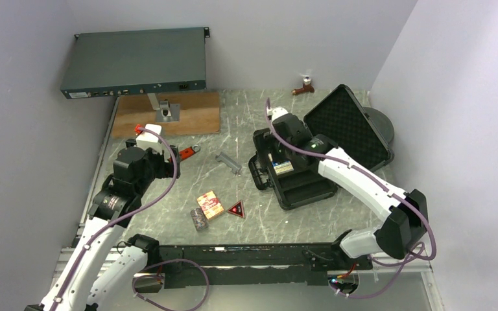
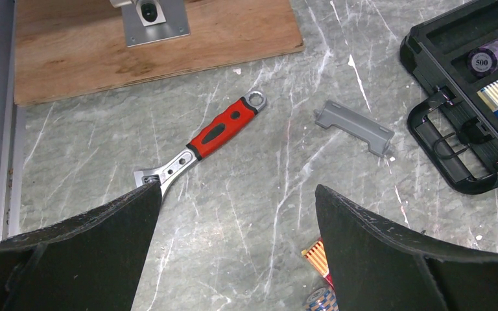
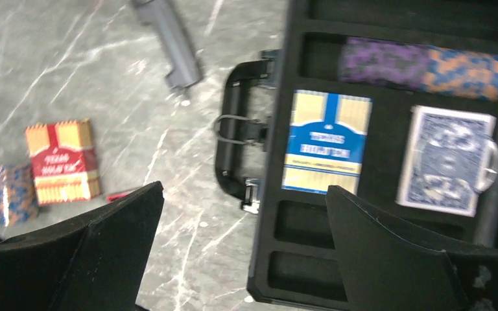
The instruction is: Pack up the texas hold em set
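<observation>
Two claws first, K. asks: how do they stand?

M.: The left claw (image 2: 237, 191) is spread wide with nothing between its fingers, hovering over the left side of the table (image 1: 279, 220). The right claw (image 3: 245, 188) is equally wide and empty, hanging above the handle (image 3: 232, 136) on the case (image 1: 301, 191).

K.: Where is the set?

M.: The case lies open toward the table's right rear, lid (image 1: 347, 126) tilted back (foam side showing). In its slots: a row of purple and orange chips (image 3: 428, 65), the blue-yellow card box (image 3: 327, 142), and beside that the blue card box (image 3: 446, 159) with a clear disc (image 3: 486, 162) at its far edge (blurred). Loose near the table's front edge: the red-orange card box (image 1: 210, 204), a chip stack (image 1: 199, 219) just beside it toward the front left corner, and the red triangle (image 1: 236, 209) just beside it on the case's side.

K.: What else is around, what obstructs?

M.: A red-handled wrench (image 2: 214, 133) lies just ahead of the left claw, its metal head at one fingertip in the wrist view. A grey plastic strip (image 2: 355, 126) lies between wrench and case. Rear left: a wooden board (image 1: 136, 120) carrying a metal bracket (image 1: 165, 111), a grey rack unit (image 1: 136, 63) above it. A dark round spool (image 1: 382, 129) sits behind the lid. The right arm (image 1: 363, 181) hides part of the case from overhead.
</observation>
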You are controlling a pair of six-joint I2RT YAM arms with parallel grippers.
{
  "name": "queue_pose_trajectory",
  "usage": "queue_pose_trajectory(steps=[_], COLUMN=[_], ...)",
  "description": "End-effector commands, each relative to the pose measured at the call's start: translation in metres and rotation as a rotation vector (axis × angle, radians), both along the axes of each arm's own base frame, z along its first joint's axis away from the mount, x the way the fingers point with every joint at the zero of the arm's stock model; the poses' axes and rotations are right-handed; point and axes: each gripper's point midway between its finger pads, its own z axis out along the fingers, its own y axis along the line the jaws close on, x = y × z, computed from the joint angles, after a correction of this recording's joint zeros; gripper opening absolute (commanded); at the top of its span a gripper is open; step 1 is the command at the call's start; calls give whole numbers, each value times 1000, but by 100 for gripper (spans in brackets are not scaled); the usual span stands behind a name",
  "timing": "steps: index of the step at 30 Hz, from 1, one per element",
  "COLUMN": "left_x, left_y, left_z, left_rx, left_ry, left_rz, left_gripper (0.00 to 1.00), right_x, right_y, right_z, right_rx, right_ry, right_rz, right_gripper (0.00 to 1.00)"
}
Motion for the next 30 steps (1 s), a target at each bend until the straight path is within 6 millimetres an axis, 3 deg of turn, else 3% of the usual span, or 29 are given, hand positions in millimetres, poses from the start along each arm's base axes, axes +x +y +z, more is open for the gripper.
queue_pose_trajectory(steps=[1,7,16,23,30], left_x=[0,-1,-2,-2,-4], left_y=[0,2,3,6,12], left_z=[10,13,13,15,18], left_rx=[-4,-2,-3,0,3], left_ry=[-29,-41,-44,-53,-65], left_rz=[2,9,9,25,58], left_gripper=[95,95,95,95,95], right_x=[-24,-71,-112,-139,-138], right_y=[38,84,122,136,136], right_z=[11,11,-20,-37,-65], right_rx=[61,86,47,30,-54], right_ry=[-78,-149,-140,-163,-125], right_rz=[227,541,831,1026,1046], right_gripper=[100,100,100,100,100])
